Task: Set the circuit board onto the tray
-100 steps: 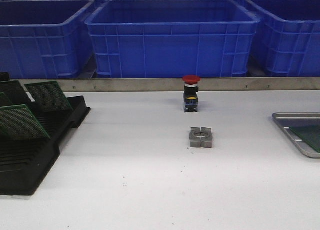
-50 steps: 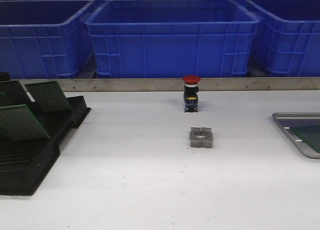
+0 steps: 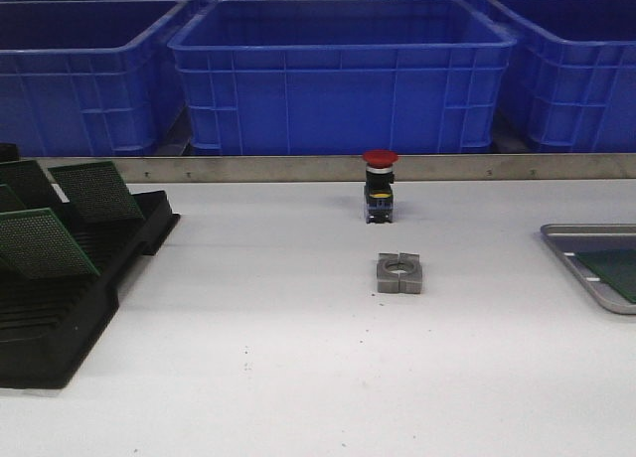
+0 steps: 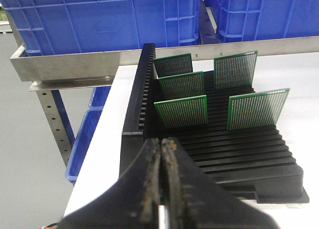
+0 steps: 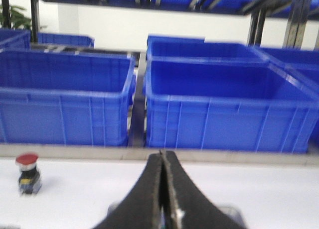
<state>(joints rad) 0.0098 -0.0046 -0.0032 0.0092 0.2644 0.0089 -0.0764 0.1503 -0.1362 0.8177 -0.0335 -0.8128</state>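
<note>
The grey metal tray (image 3: 571, 230) lies at the right edge of the table, with a green circuit board (image 3: 614, 270) flat on its floor. More green circuit boards (image 3: 45, 243) stand in the black slotted rack (image 3: 60, 328) at the left. No gripper shows in the front view. In the left wrist view my left gripper (image 4: 162, 142) is shut and empty over the near end of the rack (image 4: 239, 154), short of the upright boards (image 4: 181, 111). In the right wrist view my right gripper (image 5: 162, 154) is shut, with blurred grey tray corners (image 5: 115, 209) behind its fingers.
A red-capped push button (image 3: 380, 187) stands mid-table at the back, also in the right wrist view (image 5: 27, 173). A grey metal block with a round hole (image 3: 399, 273) lies in front of it. Large blue bins (image 3: 343, 75) line the shelf behind a metal rail (image 3: 298, 168).
</note>
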